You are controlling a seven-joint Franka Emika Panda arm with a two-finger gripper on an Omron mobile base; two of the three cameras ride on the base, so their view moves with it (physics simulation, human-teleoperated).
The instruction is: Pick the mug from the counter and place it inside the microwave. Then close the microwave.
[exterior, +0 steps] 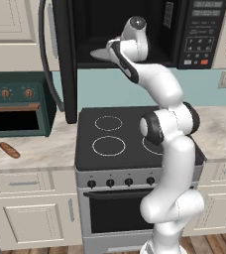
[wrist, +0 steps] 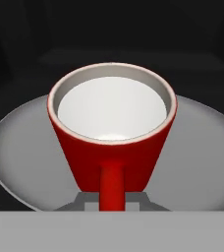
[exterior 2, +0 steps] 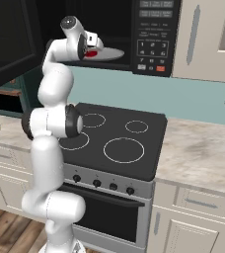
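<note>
No word or brand can be read anywhere. The button panel of the microwave (exterior 2: 153,35) carries rows of small keys and a display strip, and the digits on the number keys can be made out. The mug (wrist: 112,129) is plain, without label.

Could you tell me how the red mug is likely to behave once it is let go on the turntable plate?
The mug looks rigid and glossy, so probably somewhat slippery to grip. It narrows toward its base, so a sideways nudge might tip it. Upright over the turntable plate, it should probably stand steady and not roll.
</note>
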